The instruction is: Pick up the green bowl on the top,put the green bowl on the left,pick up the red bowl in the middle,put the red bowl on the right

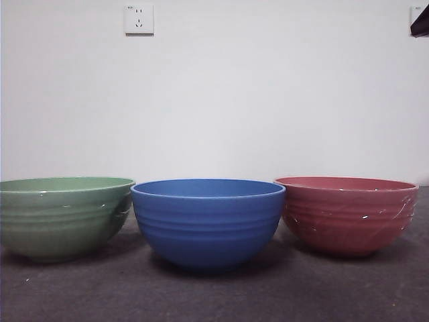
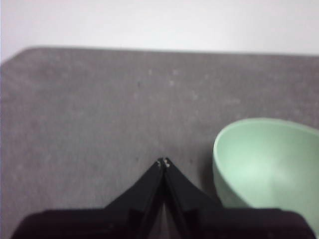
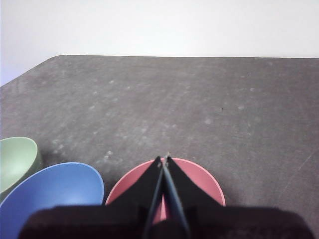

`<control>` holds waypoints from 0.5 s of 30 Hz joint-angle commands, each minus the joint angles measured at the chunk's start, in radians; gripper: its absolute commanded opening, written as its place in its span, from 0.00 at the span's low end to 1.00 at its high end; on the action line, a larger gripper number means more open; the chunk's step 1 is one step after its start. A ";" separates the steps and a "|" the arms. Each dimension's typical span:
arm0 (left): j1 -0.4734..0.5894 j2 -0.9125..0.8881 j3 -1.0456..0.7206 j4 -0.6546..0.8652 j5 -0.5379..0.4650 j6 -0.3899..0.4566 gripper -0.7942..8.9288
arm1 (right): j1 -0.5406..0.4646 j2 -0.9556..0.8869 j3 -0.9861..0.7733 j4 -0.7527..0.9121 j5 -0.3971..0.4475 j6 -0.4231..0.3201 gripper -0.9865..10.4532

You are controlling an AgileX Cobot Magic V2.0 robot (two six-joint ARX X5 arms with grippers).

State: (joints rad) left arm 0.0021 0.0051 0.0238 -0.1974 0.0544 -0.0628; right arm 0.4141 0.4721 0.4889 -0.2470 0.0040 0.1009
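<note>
Green bowl (image 1: 62,218) stands upright on the table (image 1: 214,295) at the left end of a row of three, empty, rim up. Red bowl (image 1: 347,215) upright at the right end of the row, also empty. Blue bowl (image 1: 208,223) sits between them, nearest the front camera; its rim just about meets the green bowl's rim on one side and the red bowl's on the other, though actual contact cannot be told.

Left claw (image 2: 163,162) hangs above bare table just beside the green bowl (image 2: 269,169), jaws clenched tip to tip, grasping nothing. Right claw (image 3: 163,159) hangs over the red bowl (image 3: 199,181), jaws likewise pressed together and empty; the blue bowl (image 3: 52,191) and a slice of the green bowl (image 3: 17,159) show off to its side.

Front view: only a dark tip (image 1: 420,23) at the top right corner. White wall behind carries a socket (image 1: 139,19).
</note>
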 commanded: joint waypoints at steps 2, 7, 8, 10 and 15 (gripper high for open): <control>0.005 -0.003 -0.018 0.013 0.005 0.003 0.08 | 0.000 -0.001 -0.004 0.001 0.003 0.009 0.07; 0.005 -0.002 -0.018 0.010 0.002 0.004 0.08 | 0.000 -0.001 -0.004 -0.002 0.003 0.009 0.07; 0.005 -0.002 -0.018 0.010 0.002 0.004 0.08 | 0.000 -0.001 -0.004 -0.002 0.003 0.009 0.07; 0.005 -0.002 -0.018 0.010 0.002 0.004 0.08 | 0.000 -0.001 -0.004 -0.002 0.003 0.009 0.07; 0.005 -0.002 -0.018 0.010 0.002 0.004 0.08 | 0.000 -0.001 -0.004 -0.002 0.003 0.009 0.07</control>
State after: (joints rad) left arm 0.0040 0.0048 0.0223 -0.1902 0.0563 -0.0628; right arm 0.4141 0.4717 0.4889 -0.2543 0.0040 0.1009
